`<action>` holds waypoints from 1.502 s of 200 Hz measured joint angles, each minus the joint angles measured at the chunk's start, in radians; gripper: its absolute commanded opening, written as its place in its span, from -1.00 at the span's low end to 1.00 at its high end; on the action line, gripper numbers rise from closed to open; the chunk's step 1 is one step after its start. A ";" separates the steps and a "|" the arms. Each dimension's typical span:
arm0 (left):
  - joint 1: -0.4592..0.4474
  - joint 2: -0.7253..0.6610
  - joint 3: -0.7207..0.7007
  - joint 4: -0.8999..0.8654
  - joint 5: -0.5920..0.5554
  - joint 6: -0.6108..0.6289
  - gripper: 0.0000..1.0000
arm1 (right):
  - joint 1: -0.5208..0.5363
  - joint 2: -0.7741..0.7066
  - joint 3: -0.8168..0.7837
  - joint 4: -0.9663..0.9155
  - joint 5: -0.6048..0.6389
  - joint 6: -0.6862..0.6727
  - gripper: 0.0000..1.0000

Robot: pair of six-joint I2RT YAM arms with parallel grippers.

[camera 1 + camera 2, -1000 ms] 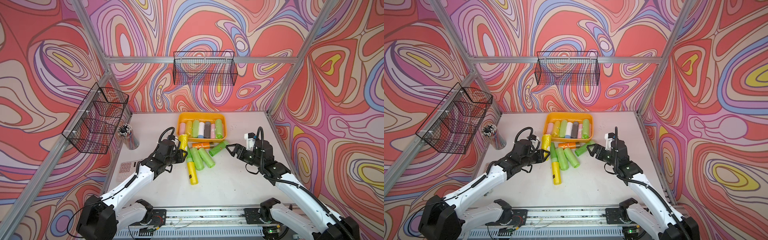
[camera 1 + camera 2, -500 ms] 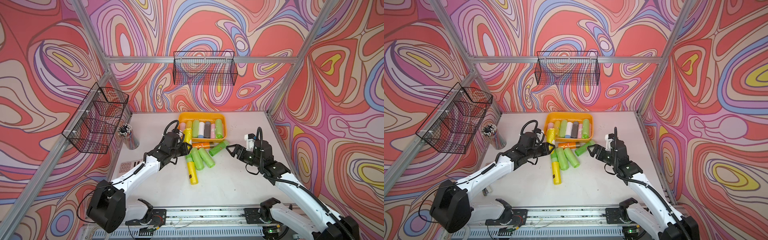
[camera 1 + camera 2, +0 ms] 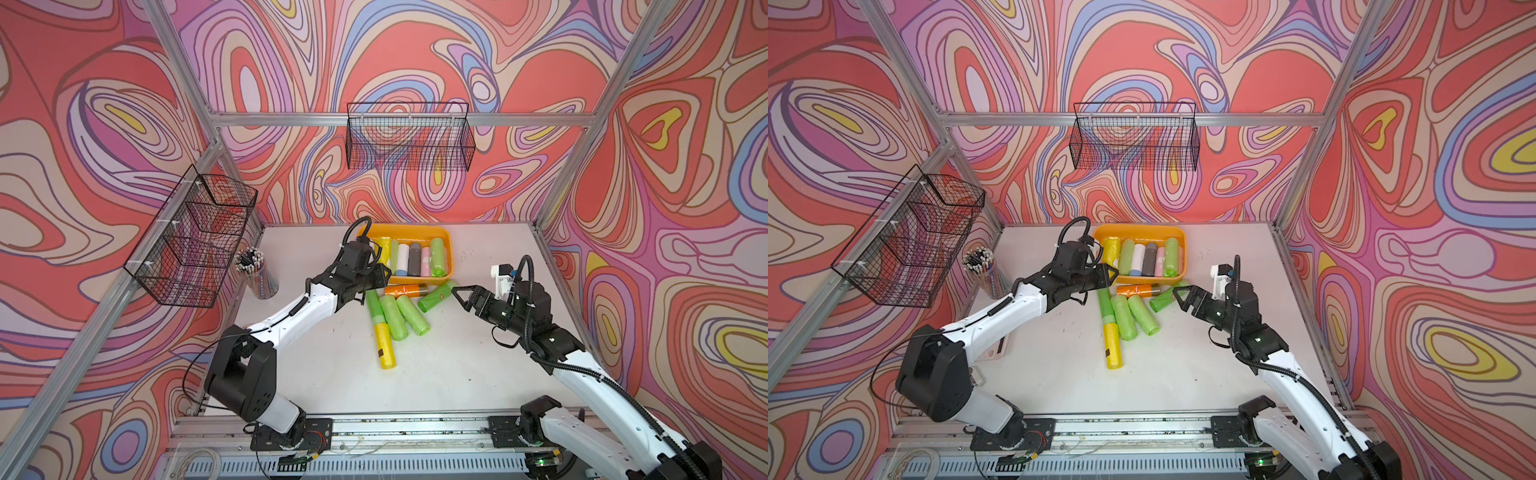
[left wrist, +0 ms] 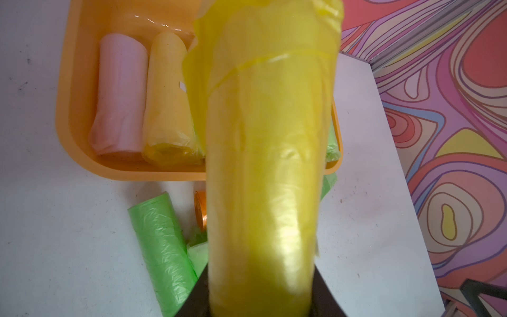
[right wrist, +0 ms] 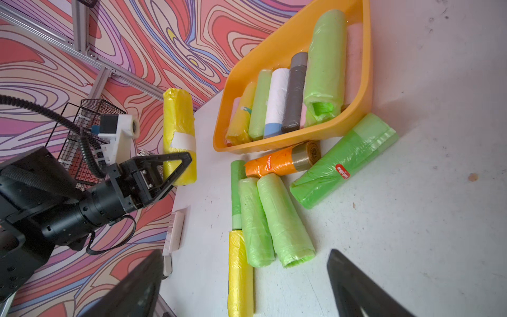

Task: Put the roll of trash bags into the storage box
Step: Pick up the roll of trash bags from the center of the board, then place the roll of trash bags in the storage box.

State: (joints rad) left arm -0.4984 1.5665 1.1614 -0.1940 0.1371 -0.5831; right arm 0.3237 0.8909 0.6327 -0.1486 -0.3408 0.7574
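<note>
1. Currently the left gripper (image 5: 180, 164) is clamped on the lower part of a yellow roll of trash bags (image 5: 178, 120). The roll stands nearly upright, with its white label band just above the fingers.
2. That held roll hangs clear of the white table (image 3: 478, 374) at the left end of the storage box (image 3: 449, 249), as both top views show it. In the left wrist view its far end reaches over the box's near rim.
3. The orange-yellow box sits toward the back of the table and holds a row of rolls lying side by side: pink, yellow, pale green, white with a blue end, grey and pink. A bright green roll (image 5: 325, 63) lies at the right end of the row.
4. The right gripper (image 3: 459, 296) hovers with its jaws wide apart and nothing between them. It is near a green roll with a red label (image 3: 436, 296) that lies tilted off the box's front right corner.
5. An orange roll (image 3: 405, 289) lies along the box's front wall, just beside it.
6. In front of that, two pale green rolls (image 3: 401, 316) lie touching each other. Beside them a thin green roll (image 3: 372, 305) and a loose yellow roll (image 3: 385, 349) lie end to end.
7. A cup of pencils (image 3: 255, 272) stands by the left wall, below a wire basket (image 3: 195, 237).
</note>
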 measured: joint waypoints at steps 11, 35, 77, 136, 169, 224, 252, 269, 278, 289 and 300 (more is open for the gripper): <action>0.000 0.037 0.037 -0.013 -0.011 0.012 -0.51 | 0.000 0.000 0.000 -0.002 0.000 -0.009 0.91; 0.000 0.116 0.119 -0.053 -0.034 0.035 -0.51 | 0.000 -0.005 0.000 -0.022 0.002 -0.033 0.91; 0.006 0.235 0.246 -0.118 -0.072 0.074 -0.50 | 0.000 -0.049 0.000 -0.053 0.012 -0.059 0.91; 0.057 0.383 0.406 -0.187 -0.105 0.111 -0.49 | 0.000 -0.070 0.001 -0.108 0.039 -0.096 0.91; 0.082 0.446 0.474 -0.231 -0.113 0.118 -0.49 | 0.000 -0.070 0.002 -0.125 0.061 -0.114 0.91; 0.098 0.515 0.511 -0.267 -0.112 0.120 -0.50 | 0.000 -0.065 0.002 -0.135 0.072 -0.125 0.91; 0.100 0.541 0.536 -0.280 -0.113 0.120 -0.50 | 0.000 -0.061 0.003 -0.138 0.074 -0.129 0.91; 0.101 0.550 0.551 -0.285 -0.112 0.120 -0.50 | 0.000 -0.063 0.004 -0.141 0.077 -0.132 0.91; 0.102 0.555 0.557 -0.286 -0.112 0.120 -0.50 | 0.000 -0.064 0.004 -0.145 0.079 -0.133 0.91; 0.105 0.562 0.562 -0.286 -0.111 0.120 -0.50 | 0.000 -0.066 0.004 -0.147 0.083 -0.135 0.91; 0.108 0.570 0.570 -0.289 -0.107 0.120 -0.50 | 0.000 -0.067 0.004 -0.151 0.084 -0.136 0.91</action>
State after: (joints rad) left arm -0.3908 2.1365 1.7313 -0.4828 0.0303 -0.4633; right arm 0.3237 0.8242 0.6369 -0.2993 -0.2569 0.6216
